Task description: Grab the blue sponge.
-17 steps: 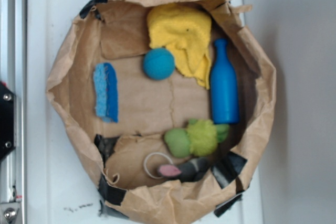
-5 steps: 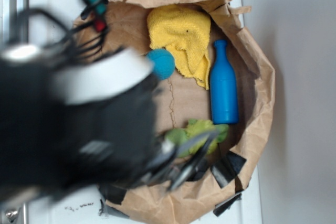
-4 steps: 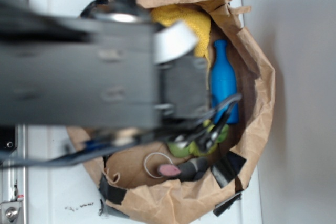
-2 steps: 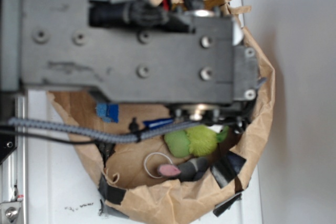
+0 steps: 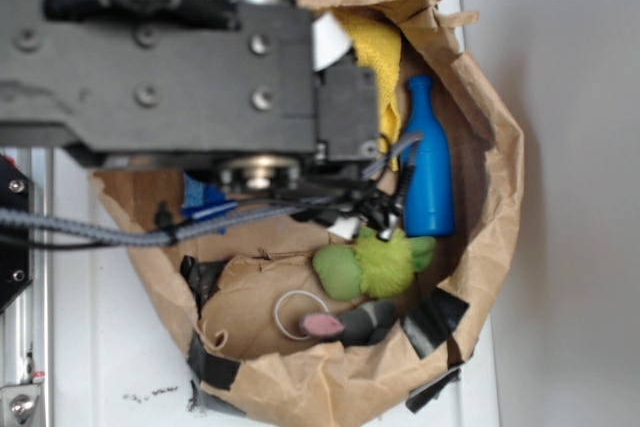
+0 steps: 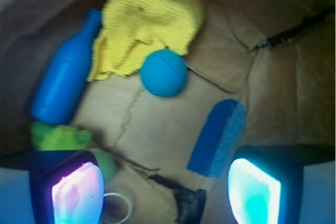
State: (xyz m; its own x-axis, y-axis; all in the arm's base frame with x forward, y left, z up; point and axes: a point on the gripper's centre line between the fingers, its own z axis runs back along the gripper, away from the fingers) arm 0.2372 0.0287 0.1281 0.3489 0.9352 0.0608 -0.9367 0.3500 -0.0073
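the chief risk is a grab on the wrong blue thing: the teal ball (image 6: 164, 73) and the blue bottle (image 6: 64, 74) share the paper-lined basket (image 5: 490, 197) with the blue sponge (image 6: 218, 137), and the ball sits near the sponge's far end. a descent that drifts toward the middle could close on the ball or nudge it. the sponge is flat, so fingers coming down too shallow may slide over it, and too deep may catch the crumpled paper floor.

the tool (image 6: 165, 192) is spread wide and holds nothing; its two fingertips (image 6: 254, 192) show at the lower corners of the wrist view. the sponge lies on the basket floor, slanted, its near end just inside and ahead of the fingertip on the right of that view, apart from it. it is off to one side of the gap rather than centred. in the exterior view the arm hides most of it, with only a blue edge showing.
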